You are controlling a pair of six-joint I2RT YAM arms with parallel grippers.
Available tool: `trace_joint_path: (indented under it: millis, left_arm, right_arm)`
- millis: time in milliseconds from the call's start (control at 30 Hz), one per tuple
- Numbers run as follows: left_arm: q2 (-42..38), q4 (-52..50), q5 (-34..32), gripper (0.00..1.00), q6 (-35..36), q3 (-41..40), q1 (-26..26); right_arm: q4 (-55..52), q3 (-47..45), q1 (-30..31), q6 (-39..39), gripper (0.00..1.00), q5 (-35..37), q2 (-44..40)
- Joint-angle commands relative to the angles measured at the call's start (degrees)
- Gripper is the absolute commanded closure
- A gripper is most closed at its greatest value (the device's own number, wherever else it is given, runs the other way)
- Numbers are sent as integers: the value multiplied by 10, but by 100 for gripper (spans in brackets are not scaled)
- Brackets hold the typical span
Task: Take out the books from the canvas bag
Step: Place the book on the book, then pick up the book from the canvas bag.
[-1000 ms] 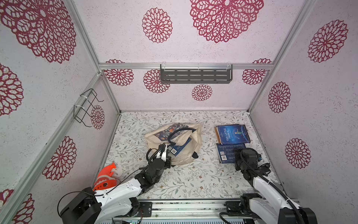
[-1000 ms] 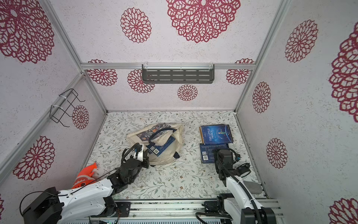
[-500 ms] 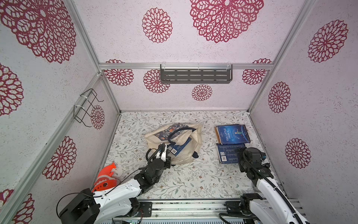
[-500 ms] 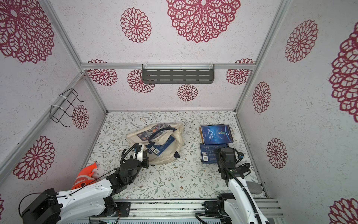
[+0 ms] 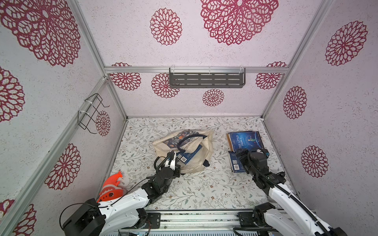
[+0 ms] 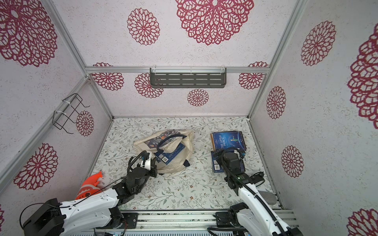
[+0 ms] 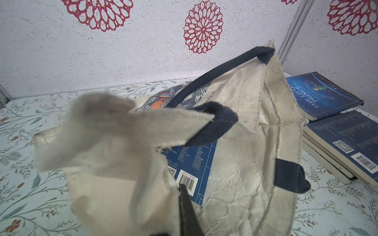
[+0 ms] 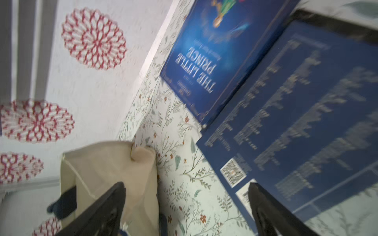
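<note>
In a top view the leaf-printed surface sits boxed in by red-flowered walls, with a grey shelf at the back and an orange fish toy at the left edge. From the left wrist, the left tool pinches the canvas bag rim, and one book lies inside. From the right wrist, the right tool hangs spread at the edge of the stacked books.

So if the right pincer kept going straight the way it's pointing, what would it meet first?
Probably the floral tabletop between the canvas bag and the books. The open right pincer aims into that gap, with one finger close over the nearest book's corner; depth is hard to judge.
</note>
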Motion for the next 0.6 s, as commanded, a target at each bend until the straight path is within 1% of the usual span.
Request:
trace_joint_path:
  millis: [0, 133, 200, 333, 467, 567]
  left_arm:
    - [-6, 28, 2, 100, 5, 15, -9]
    - [-1, 29, -3, 100, 4, 16, -9]
    - [0, 28, -7, 100, 2, 17, -10]
    - [5, 32, -9, 100, -5, 17, -11]
    - [9, 37, -10, 100, -8, 18, -12]
    - [6, 42, -11, 100, -9, 14, -13]
  right_arm:
    - [76, 21, 55, -7, 11, 26, 22]
    - [112, 36, 129, -18, 15, 57, 58]
    - [144, 43, 162, -30, 19, 60, 79]
    - [197, 67, 229, -48, 23, 72, 131]
    - [213, 111, 274, -52, 24, 59, 210]
    - [237, 127, 293, -46, 30, 46, 260]
